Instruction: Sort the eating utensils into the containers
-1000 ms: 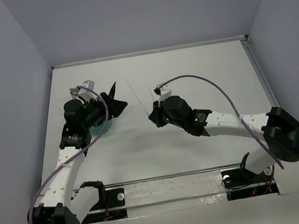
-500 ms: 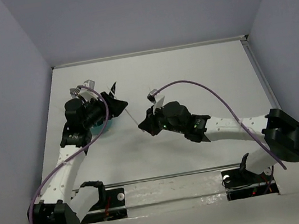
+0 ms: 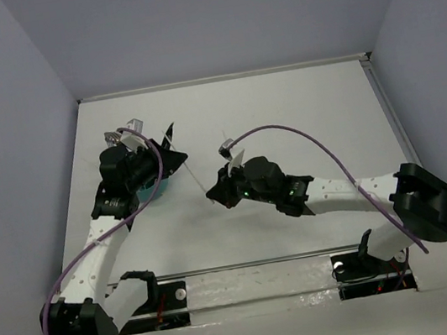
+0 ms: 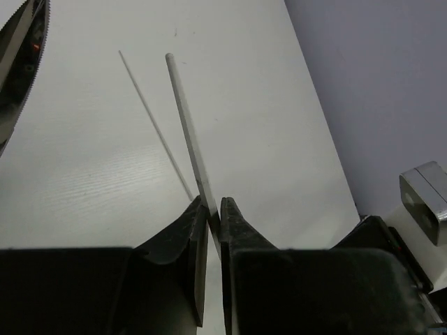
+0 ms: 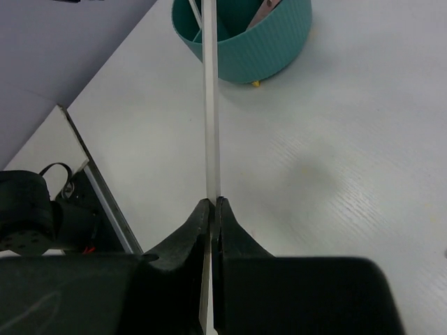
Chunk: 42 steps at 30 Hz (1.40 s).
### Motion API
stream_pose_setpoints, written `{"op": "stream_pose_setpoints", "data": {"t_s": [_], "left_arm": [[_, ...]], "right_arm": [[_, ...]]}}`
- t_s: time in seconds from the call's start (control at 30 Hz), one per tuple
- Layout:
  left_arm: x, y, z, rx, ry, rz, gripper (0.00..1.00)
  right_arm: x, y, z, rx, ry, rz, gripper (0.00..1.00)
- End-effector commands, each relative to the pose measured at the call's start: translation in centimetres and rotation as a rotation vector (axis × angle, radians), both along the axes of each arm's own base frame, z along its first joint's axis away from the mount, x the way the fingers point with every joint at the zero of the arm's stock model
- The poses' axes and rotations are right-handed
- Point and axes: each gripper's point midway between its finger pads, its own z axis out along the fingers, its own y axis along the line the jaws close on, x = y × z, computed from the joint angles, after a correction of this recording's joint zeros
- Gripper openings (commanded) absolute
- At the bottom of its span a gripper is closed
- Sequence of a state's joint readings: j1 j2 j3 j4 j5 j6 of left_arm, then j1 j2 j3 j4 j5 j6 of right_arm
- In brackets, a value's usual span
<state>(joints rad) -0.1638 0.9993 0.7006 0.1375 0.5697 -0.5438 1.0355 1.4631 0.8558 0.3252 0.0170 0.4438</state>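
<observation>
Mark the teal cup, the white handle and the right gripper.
teal cup (image 5: 272, 52): right wrist view, outer wall.
white handle (image 5: 211, 125): right wrist view, mid-shaft.
right gripper (image 5: 211, 202): right wrist view, between fingertips.

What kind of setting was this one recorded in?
Most likely a lab test booth, not a kitchen: a white table boxed in by plain grey walls, a left arm and right arm bolted to a metal rail at its near edge, and a teal cup and white utensil as props.

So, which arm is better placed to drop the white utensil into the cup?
Probably left: the left end effector is shut on the utensil beside the cup; the right end effector, gripping it too, sits farther off.
</observation>
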Motion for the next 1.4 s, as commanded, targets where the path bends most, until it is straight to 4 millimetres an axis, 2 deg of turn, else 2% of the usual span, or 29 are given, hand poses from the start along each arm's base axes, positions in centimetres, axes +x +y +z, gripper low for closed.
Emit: {"op": "stream_pose_setpoints", "data": {"t_s": [0.0, 0.03, 0.07, 0.17, 0.2, 0.3, 0.33, 0.4, 0.47, 0.63, 0.77, 0.9, 1.07, 1.17, 1.2, 1.37], "left_arm": [[1.4, 1.6, 1.4, 0.073, -0.089, 0.076, 0.00], [1.5, 2.1, 1.5, 0.086, -0.093, 0.108, 0.00], [1.6, 2.5, 1.6, 0.093, -0.100, 0.128, 0.00], [1.9, 4.4, 2.3, 0.142, -0.121, 0.233, 0.00], [2.0, 4.9, 2.7, 0.153, -0.131, 0.265, 0.00], [2.0, 7.5, 4.0, 0.201, -0.166, 0.404, 0.00], [2.0, 9.0, 5.1, 0.220, -0.190, 0.480, 0.00], [2.0, 10.6, 6.2, 0.236, -0.214, 0.555, 0.00], [1.6, 13.5, 7.4, 0.268, -0.228, 0.690, 0.00], [1.1, 18.1, 8.9, 0.264, -0.252, 0.904, 0.00], [1.6, 20.8, 7.2, 0.252, -0.195, 0.978, 0.00], [2.7, 22.2, 5.9, 0.234, -0.154, 1.011, 0.00], [3.3, 24.1, 6.9, 0.243, -0.198, 1.120, 0.00], [3.5, 24.8, 6.4, 0.257, -0.198, 1.150, 0.00], [3.5, 24.9, 5.4, 0.271, -0.184, 1.151, 0.00], [4.5, 25.8, 3.6, 0.325, -0.140, 1.169, 0.00]], "right_arm": [[-0.3, 0.5, 2.7, 0.088, -0.053, 0.017, 0.16], [-0.3, 0.4, 2.8, 0.090, -0.056, 0.018, 0.28], [-0.4, 0.4, 2.8, 0.090, -0.056, 0.018, 0.48], [-0.6, 0.0, 2.6, 0.078, -0.049, 0.018, 0.70], [-0.8, -0.3, 2.2, 0.074, -0.047, 0.018, 0.73], [-1.1, -1.1, 2.4, 0.088, -0.055, 0.012, 0.76], [-1.2, -1.6, 2.3, 0.086, -0.056, 0.003, 0.76], [-1.3, -2.1, 1.9, 0.075, -0.056, -0.006, 0.76], [-1.4, -2.7, 1.6, 0.072, -0.062, -0.014, 0.76], [-1.7, -3.6, 1.6, 0.077, -0.077, -0.025, 0.76], [-1.8, -4.6, 1.6, 0.084, -0.088, -0.048, 0.76], [-1.2, -5.9, 0.8, 0.046, -0.082, -0.107, 0.76], [-1.4, -6.7, 1.1, 0.063, -0.095, -0.124, 0.75], [-1.2, -7.0, 1.1, 0.057, -0.101, -0.138, 0.75], [-1.0, -7.1, 1.1, 0.053, -0.104, -0.149, 0.75], [-0.4, -7.5, 0.6, 0.032, -0.093, -0.193, 0.73]]}}
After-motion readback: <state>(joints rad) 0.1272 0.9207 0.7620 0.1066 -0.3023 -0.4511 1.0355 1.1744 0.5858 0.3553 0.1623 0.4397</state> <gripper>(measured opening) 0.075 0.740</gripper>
